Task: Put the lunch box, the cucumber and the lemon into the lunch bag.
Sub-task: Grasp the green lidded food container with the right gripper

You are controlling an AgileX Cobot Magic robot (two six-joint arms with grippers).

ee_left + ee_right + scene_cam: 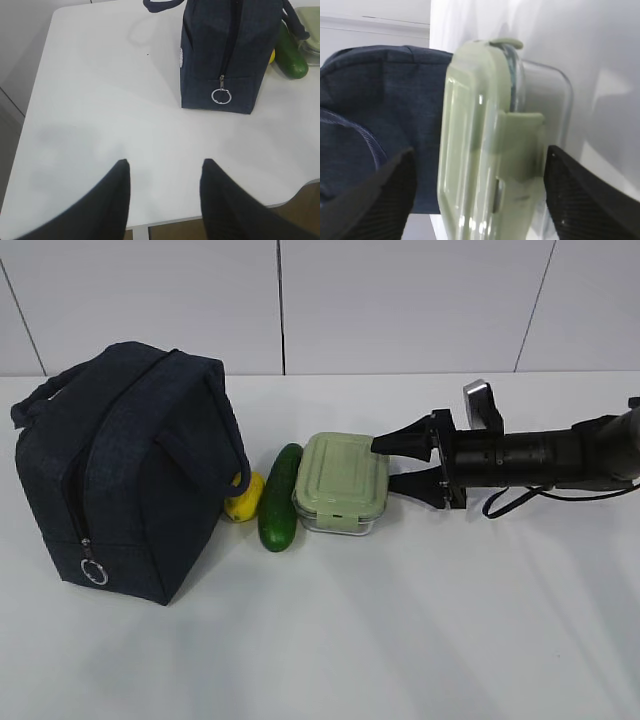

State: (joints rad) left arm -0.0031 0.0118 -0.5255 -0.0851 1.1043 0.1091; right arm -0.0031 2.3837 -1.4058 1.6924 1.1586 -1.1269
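Across the middle of the exterior view the white table [420,640] carries a short row: the navy lunch bag [125,470] at left, then the lemon [246,498], the cucumber [280,498] and the lunch box [343,483], each close beside the next. Wide bare tabletop lies in front of the row and to its lower right; behind it stands a pale panelled wall [400,300]. The right gripper [385,461] reaches in horizontally from the right edge, its jaws spread, one fingertip above the lunch box's right end and one beside it; whether they touch it is unclear. In the right wrist view the box fills the gap between the two dark fingers [580,200]. The left gripper [165,200] hangs open over bare table near the front edge at the bottom of its frame, well apart from the bag. The bag's zipper ring [221,96] hangs low on its near face. The lemon is half hidden behind a bag handle, and the bag's inside cannot be seen.
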